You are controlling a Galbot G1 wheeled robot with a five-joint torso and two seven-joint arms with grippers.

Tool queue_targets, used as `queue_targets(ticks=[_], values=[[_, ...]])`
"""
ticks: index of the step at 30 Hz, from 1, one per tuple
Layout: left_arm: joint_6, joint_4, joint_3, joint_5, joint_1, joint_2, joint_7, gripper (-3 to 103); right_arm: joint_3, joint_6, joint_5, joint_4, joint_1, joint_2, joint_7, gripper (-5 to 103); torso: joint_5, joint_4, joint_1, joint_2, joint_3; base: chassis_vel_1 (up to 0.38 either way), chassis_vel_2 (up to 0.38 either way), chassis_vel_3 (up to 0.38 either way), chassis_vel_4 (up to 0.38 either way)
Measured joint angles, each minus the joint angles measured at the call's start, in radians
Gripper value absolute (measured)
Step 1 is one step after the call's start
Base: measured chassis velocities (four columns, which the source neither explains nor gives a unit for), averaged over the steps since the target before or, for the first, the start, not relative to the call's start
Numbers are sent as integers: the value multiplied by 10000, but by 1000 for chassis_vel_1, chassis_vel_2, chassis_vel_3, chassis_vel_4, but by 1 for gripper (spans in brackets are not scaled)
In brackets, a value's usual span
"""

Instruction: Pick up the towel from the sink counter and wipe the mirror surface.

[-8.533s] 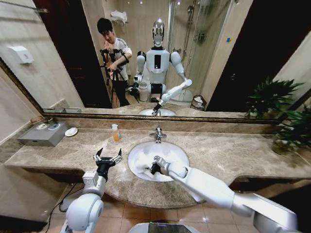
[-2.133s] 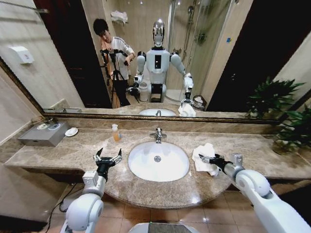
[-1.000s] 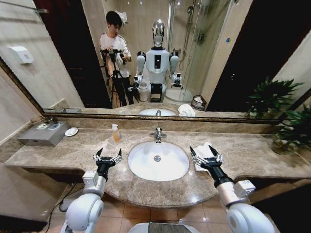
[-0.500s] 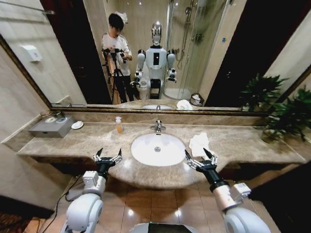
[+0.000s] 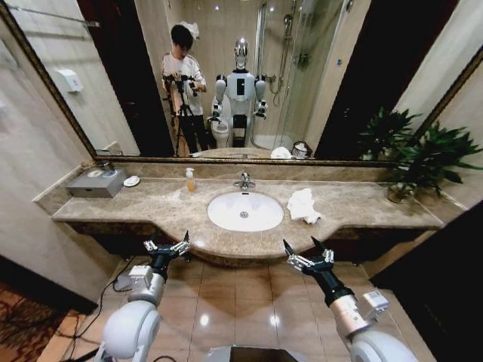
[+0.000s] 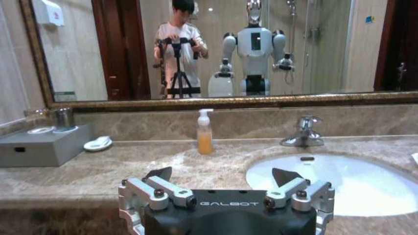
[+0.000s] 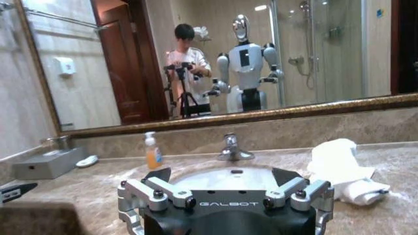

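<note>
White towel (image 5: 303, 205) lying on the marble bench (image 5: 362, 211), at 12 o'clock from the right gripper (image 5: 308, 257), both it and the left gripper (image 5: 166, 248) spread wide, empty, short of the bench edge

The mirror (image 5: 249, 75) runs past the top edge (frame's upper corners cut off).

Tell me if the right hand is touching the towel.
Apart. The head view shows the right hand open in front of the counter, over the floor, while the towel lies beside the basin.
</note>
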Motion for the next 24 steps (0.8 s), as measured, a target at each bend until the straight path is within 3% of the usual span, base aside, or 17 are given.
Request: queue_targets(ticks=[14,24], values=[[0,0,0,0,1,0,0,100,-182,-117,167,-268,2,26,-322,100,5,1,-2,0,0,153,-154,-142,139],[1,0,0,0,-1,1,0,100,-201,94,52,-350,200,142,-203,100,2,0,6,-3,2,21,-33,-33,26]])
